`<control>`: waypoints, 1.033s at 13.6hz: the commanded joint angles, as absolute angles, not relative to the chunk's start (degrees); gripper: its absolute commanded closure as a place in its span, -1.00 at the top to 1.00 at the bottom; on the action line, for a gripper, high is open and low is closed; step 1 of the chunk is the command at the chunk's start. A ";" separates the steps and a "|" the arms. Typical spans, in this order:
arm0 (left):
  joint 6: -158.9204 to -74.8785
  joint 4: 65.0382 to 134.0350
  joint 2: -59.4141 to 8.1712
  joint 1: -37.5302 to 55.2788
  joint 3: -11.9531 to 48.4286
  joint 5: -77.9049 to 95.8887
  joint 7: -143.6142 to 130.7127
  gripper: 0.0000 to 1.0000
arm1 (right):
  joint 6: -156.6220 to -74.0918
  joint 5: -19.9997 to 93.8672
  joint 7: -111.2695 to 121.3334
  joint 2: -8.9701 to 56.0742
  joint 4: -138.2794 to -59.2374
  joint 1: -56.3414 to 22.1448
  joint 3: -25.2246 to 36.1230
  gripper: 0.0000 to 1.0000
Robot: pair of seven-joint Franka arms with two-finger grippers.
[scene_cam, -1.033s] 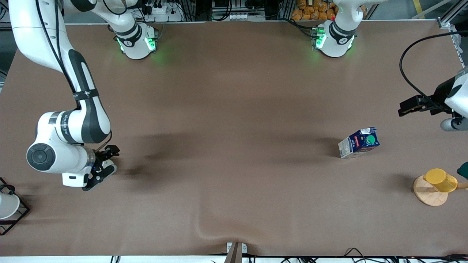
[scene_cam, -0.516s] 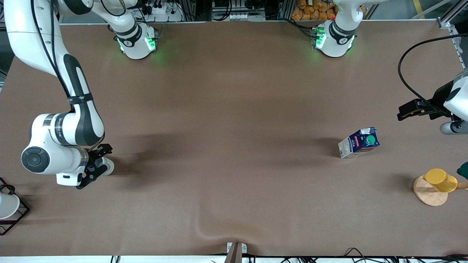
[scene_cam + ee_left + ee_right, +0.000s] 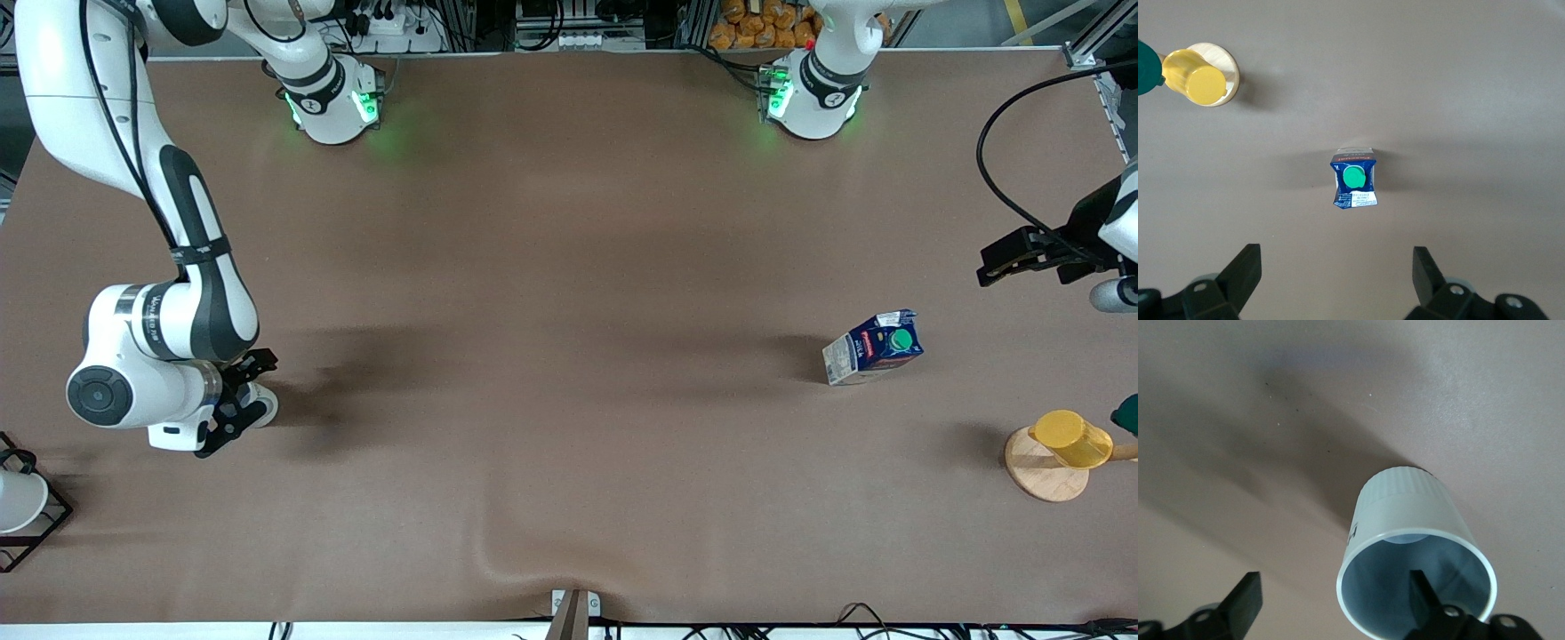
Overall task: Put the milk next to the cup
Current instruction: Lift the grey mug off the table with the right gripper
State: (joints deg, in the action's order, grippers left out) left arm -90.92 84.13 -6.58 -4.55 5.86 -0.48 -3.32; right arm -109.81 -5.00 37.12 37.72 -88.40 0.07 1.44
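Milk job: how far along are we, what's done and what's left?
Done: nothing yet. The milk stands toward the left arm's end, the cup toward the right arm's end. In hand: the right claw is open astride the cup's rim, one finger inside; the left claw hangs open over bare table near the milk. Left: grasp, carry, set them side by side.

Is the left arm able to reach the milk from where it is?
Probably yes. The left gripper hangs with fingers open above the milk, with only bare table around it. The yellow cup stands well apart.
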 commanded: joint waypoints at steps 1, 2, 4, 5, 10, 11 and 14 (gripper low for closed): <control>-89.56 84.02 -5.98 -4.92 5.89 -0.53 -2.46 1.00 | -110.47 -4.84 37.18 38.84 -88.42 1.58 0.53 -0.48; -89.56 84.02 -5.89 -4.83 6.06 -0.70 -2.29 1.00 | -111.09 -2.83 37.35 39.37 -88.42 2.37 0.53 -0.99; -89.30 84.02 -4.75 -4.40 6.33 -0.88 -2.20 1.00 | -111.18 -1.76 37.35 39.37 -88.42 2.72 0.53 -1.00; -89.21 84.02 -4.57 -4.39 6.33 -0.88 -2.11 1.00 | -111.18 -1.76 37.27 39.46 -88.33 2.72 0.53 -1.00; -87.89 84.28 -3.17 -4.48 6.15 -0.09 -2.63 1.00 | -110.57 -1.93 40.32 38.50 -87.19 0.45 0.18 -1.00; -87.80 84.20 -3.34 -4.48 6.07 -0.26 -2.55 1.00 | -110.39 -1.93 41.56 38.24 -85.71 -1.47 0.18 -1.00; -87.71 84.11 -3.25 -4.48 6.94 -0.26 -2.72 1.00 | -108.82 -1.84 41.92 38.23 -81.49 -7.18 -0.35 -1.00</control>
State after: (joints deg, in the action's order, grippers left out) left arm -88.57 84.10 -4.10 -4.35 6.28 -0.48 -3.31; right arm -110.93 -2.53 40.75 39.13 -84.09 -3.35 -0.31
